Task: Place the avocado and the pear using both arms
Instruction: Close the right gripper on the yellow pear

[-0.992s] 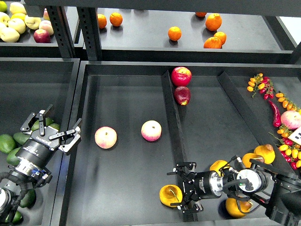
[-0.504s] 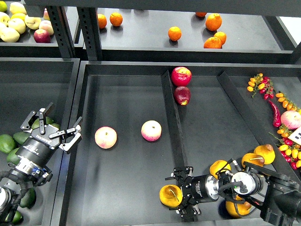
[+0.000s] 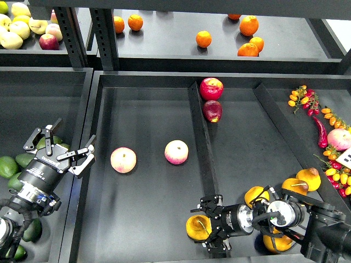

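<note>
An orange-yellow pear point(image 3: 197, 227) with a brown stem lies on the floor of the middle tray, near its front edge and left of the divider. My right gripper point(image 3: 208, 226) lies low and points left. It is open, with one finger above the pear and one below it. My left gripper point(image 3: 64, 144) is open and empty. It hovers over green oval fruits in the left bin. A darker one point(image 3: 32, 230) lies low beside the left arm; I cannot tell if it is the avocado.
Two pink-cream peaches point(image 3: 123, 160) point(image 3: 176, 152) lie in the middle tray. Two red fruits point(image 3: 211, 89) sit at the top of the divider point(image 3: 201, 142). More pears point(image 3: 308, 178) lie around my right arm. Oranges point(image 3: 203, 39) sit on the back shelf, and chillies and small tomatoes point(image 3: 322, 131) at the right.
My right gripper has slid down and to the left, so its fingers now lie either side of the pear. The left arm has barely moved.
</note>
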Motion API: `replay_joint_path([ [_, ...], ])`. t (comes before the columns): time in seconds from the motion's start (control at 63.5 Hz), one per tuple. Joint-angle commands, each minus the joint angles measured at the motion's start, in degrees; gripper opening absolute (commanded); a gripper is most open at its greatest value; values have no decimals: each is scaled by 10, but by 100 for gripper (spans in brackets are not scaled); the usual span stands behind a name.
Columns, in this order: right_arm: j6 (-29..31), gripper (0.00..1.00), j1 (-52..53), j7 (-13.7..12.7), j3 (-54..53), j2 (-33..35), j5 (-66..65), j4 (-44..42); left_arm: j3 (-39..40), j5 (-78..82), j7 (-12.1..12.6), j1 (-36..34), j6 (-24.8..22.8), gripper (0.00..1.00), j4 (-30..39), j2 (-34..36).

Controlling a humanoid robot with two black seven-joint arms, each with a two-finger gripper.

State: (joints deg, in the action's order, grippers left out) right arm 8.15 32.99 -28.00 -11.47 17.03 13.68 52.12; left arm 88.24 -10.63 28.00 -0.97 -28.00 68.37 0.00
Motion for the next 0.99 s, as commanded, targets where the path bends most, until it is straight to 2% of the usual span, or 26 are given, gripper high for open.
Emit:
replay_joint_path([
  [0.0, 0, 69, -1, 0, -2, -4, -7, -3, 0, 0, 0, 0, 0, 99, 0, 0],
  [0.504, -1, 43, -5, 0, -6, -3, -9, -4, 2, -1, 0, 3, 0, 99, 1, 0],
  [0.551, 0, 39, -5, 0, -6, -3, -8, -4, 2, -1, 0, 3, 0, 99, 1, 0],
  [0.63, 1, 24, -6, 0, -9, -3, -9, -4, 3, -1, 0, 3, 0, 99, 4, 0],
  [0.977, 1, 19, -7, 0, -10, -2, -7, -2, 3, -1, 0, 6, 0, 99, 5, 0],
])
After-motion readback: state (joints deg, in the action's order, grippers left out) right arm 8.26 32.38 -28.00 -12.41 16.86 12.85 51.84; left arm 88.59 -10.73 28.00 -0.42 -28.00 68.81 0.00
